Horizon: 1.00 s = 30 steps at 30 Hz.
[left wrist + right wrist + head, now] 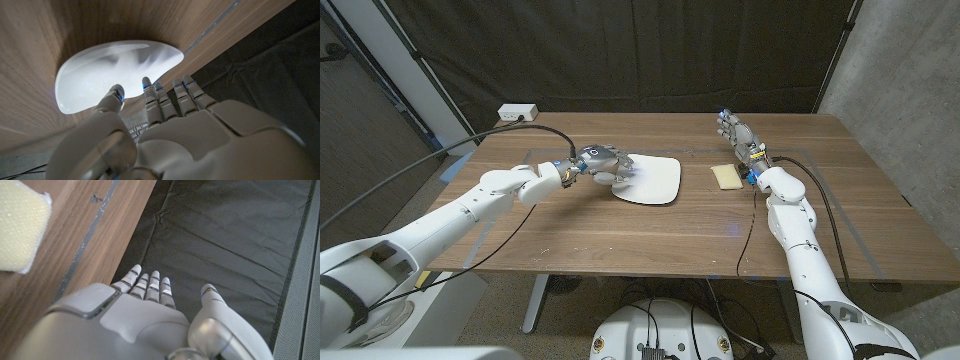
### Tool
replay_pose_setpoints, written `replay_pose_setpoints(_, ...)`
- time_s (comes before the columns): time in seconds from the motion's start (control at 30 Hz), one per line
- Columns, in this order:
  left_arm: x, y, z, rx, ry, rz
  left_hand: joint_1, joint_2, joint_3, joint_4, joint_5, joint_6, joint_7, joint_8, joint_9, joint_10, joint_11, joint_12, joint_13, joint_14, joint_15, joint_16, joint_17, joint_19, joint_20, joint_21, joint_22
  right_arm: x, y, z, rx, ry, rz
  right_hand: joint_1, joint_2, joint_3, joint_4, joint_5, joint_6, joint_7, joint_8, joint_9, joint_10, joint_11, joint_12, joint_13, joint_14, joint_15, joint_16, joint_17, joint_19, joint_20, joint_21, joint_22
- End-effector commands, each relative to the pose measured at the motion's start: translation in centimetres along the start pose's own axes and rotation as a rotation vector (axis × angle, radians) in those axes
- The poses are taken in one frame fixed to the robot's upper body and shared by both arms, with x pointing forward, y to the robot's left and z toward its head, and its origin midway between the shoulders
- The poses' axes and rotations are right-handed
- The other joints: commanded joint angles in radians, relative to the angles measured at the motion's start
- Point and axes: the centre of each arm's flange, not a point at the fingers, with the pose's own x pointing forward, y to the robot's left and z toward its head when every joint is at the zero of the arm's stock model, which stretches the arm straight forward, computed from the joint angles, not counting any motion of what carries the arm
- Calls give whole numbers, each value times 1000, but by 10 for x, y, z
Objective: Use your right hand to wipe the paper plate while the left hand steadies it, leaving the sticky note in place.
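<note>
Careful: your right hand (pixel 738 136) is spread and empty beside the sponge (pixel 727 176); your left hand (pixel 599 162), fingers apart, could nudge the paper plate (pixel 650 180).

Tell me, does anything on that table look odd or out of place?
Nothing is spilled or broken. One oddity: no sticky note is visible on the paper plate. The left robot hand rests at the plate's edge, while the right robot hand is raised beside the yellow sponge, not holding it.
</note>
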Motion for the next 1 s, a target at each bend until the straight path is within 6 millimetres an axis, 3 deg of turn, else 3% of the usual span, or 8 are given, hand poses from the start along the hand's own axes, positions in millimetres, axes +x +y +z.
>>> replay_pose_setpoints(0.03,4,-16,-9,29,37,-41,-2,-2,6,2,7,-5,0,-3,3,-6,-1,-5,0,-5,-133,1,1,2,-5,-5,4,2,1,3,-5,13,-2,6,-4,2,-3,-1,-3,3,0,3,-1,1,-2,6,-1,6,0,4,6,-35,-1,3)
replay_pose_setpoints(0.47,6,-25,-12,49,50,-80,0,18,18,7,12,46,3,6,2,30,-5,10,-2,9,-139,8,-1,9,-6,-7,4,6,1,2,-13,20,7,6,-4,0,-4,-1,1,2,1,3,6,4,1,6,-1,6,0,5,7,-35,-5,3)
replay_pose_setpoints(1.0,11,-27,9,197,-33,-74,-28,41,15,40,14,67,5,2,2,51,-5,15,-2,-15,-141,6,3,-14,2,-20,5,4,-1,2,-11,33,-14,3,-3,-4,-2,-1,4,-3,2,3,14,1,3,6,0,2,1,5,9,-44,-10,3)
